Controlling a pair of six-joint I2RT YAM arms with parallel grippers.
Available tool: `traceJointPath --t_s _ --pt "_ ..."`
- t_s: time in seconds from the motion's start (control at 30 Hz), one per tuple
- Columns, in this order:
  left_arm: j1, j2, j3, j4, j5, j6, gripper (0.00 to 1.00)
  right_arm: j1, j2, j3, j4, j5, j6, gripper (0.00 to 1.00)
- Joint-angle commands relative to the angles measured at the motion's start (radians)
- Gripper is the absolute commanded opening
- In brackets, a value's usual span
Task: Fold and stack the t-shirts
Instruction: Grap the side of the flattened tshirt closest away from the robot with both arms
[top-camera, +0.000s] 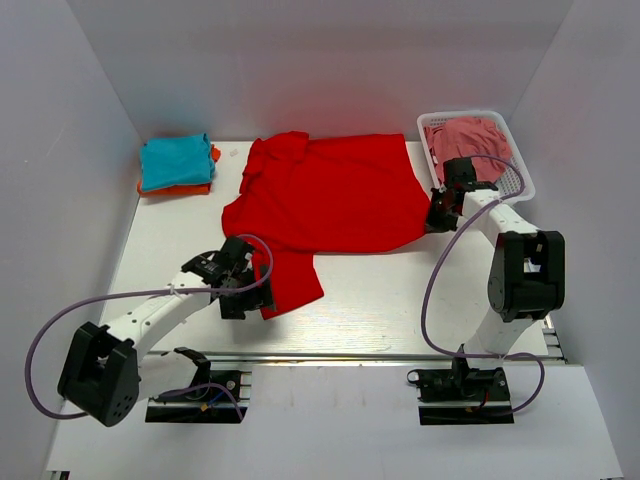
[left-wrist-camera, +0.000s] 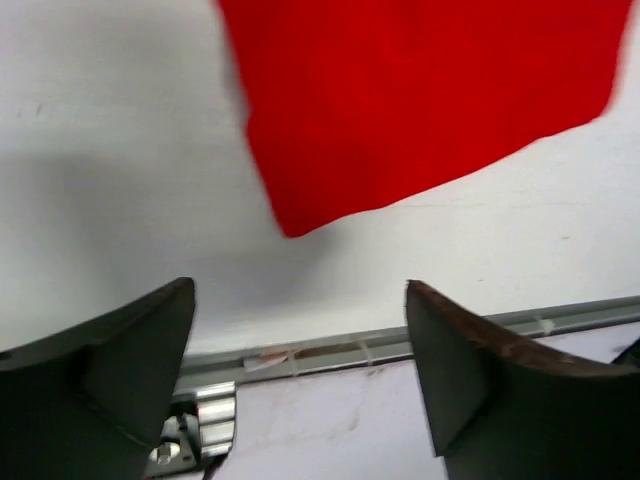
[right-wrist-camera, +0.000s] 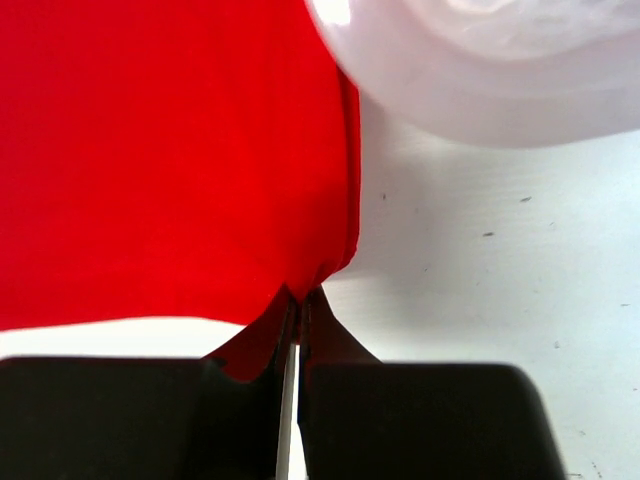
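One corner only pinched: right hand (top-camera: 437, 215) clamped tight on right edge of bright red cloth t-shirt (top-camera: 330, 195), spread flat on white bench (top-camera: 380, 300), just beside white plastic mesh basket (top-camera: 522, 170). Left hand (top-camera: 248, 290) wide, empty, near lower flap. Risk imo: lopsided pull drags, bunches cloth; thin pinch slips; hem snags basket. No brands, labels, writing readable.

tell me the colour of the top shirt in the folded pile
Top shirt is teal, best in the top view.
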Motion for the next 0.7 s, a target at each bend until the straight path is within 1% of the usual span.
traceJointPath --t_s 0.0,0.13,0.23,0.33,0.47,0.5,0.53,0.57,0.63,0.67 --pt "-0.002 -0.05 0.035 0.118 0.049 0.009 1.0 -0.005 -0.041 -0.016 0.007 -0.047 -0.016 0.0" --pt "-0.002 -0.05 0.017 0.185 0.049 0.03 1.0 -0.003 -0.045 -0.017 0.012 -0.039 -0.02 0.0" --pt "-0.002 -0.001 -0.006 0.231 0.049 0.03 1.0 -0.003 -0.047 -0.02 0.013 -0.038 -0.021 0.0" --pt "-0.002 0.066 -0.006 0.242 0.036 0.03 1.0 -0.003 -0.044 -0.022 0.016 -0.03 -0.021 0.0" --pt "-0.025 0.137 -0.015 0.231 -0.008 0.045 0.81 -0.005 -0.042 -0.023 0.016 -0.022 -0.021 0.0" --pt "-0.025 0.151 -0.015 0.21 -0.02 0.045 0.77 -0.003 -0.038 -0.027 0.013 -0.022 -0.02 0.0" --pt "-0.037 0.165 -0.015 0.21 -0.03 0.045 0.77 -0.005 -0.038 -0.027 0.016 -0.021 -0.02 0.0" --pt "-0.037 0.191 -0.006 0.21 -0.046 0.045 0.75 -0.003 -0.035 -0.028 0.02 -0.019 -0.02 0.0" --pt "-0.071 0.22 0.006 0.198 -0.066 0.055 0.73 -0.005 -0.035 -0.031 0.02 -0.015 -0.02 0.0" --pt "-0.08 0.237 0.006 0.187 -0.1 0.055 0.72 -0.003 -0.033 -0.033 0.02 -0.016 -0.018 0.0"
